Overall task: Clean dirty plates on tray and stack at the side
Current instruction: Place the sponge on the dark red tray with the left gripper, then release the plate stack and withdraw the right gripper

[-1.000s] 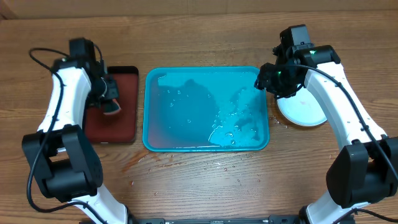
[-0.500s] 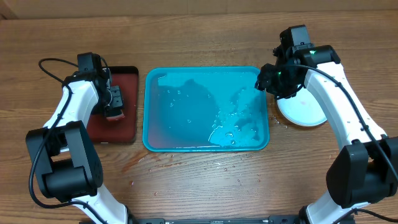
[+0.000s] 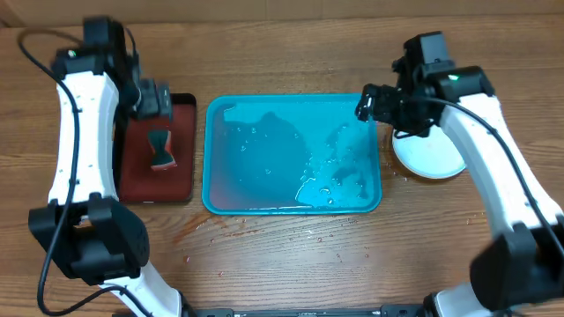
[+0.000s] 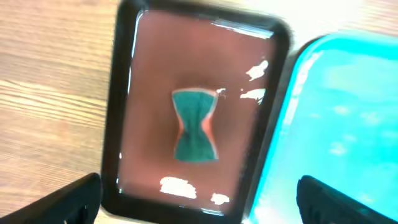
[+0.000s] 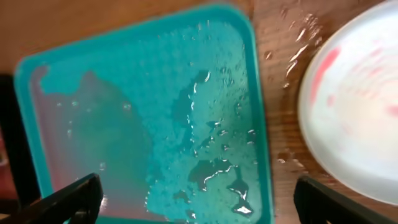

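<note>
Pooling on the turquoise tray (image 3: 264, 158) at centre of the wood-grain table (image 3: 282, 264), water also spots the boards nearby. White plate (image 3: 432, 157), red-smeared, sits just right of the tray; green sponge (image 3: 160, 150) lies in small black tray (image 3: 181, 180) at left. Left hand (image 3: 154, 99) and right hand (image 3: 370, 106) hang released, empty.

The overhead camera looks straight down from far on the whole brown wooden table (image 3: 282, 264). The left wrist camera looks down, much nearer, on the small black plastic tray with red inside (image 4: 143, 93). The right wrist camera, also near, looks down on the large turquoise-blue rectangular plastic tray (image 5: 124, 124) and the round white plastic plate (image 5: 354, 118) beside it. All three views share this turquoise tray.
</note>
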